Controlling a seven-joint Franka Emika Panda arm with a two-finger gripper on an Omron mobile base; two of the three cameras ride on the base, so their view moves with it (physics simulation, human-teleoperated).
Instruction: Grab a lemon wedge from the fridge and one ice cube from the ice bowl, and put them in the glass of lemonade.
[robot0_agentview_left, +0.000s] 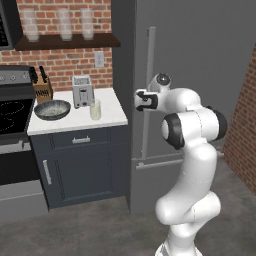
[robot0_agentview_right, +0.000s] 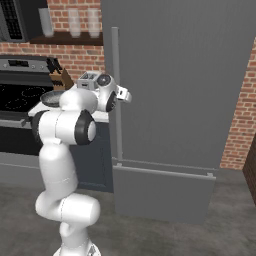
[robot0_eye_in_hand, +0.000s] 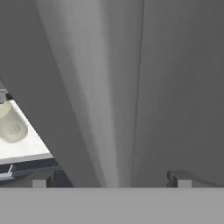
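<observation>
The gripper is seen closest to the camera in the hand view, its two dark finger tips standing wide apart with the fridge handle between them. There the long vertical bar handle of the fridge is met, pale grey against the darker door; whether the tips touch the bar cannot be told. In the left base view the hand is held at that handle at about counter height, and the fridge door is seen shut, with a closed lower drawer beneath it. The lemon wedge is not to be seen.

To the left of the fridge a white countertop is carried on dark blue-grey cabinets. On it, near the front edge, the glass of lemonade stands upright, filled with pale yellow liquid. The ice bowl is set well to its left, near the counter's left edge, and a toaster stands behind and between the two. A wooden knife block is placed at the back left corner.

Farther left a black stove adjoins the counter. Behind everything a red brick wall is seen, with a pale outlet plate and a dark shelf bearing three tall frosted glasses. The floor is mottled grey.
</observation>
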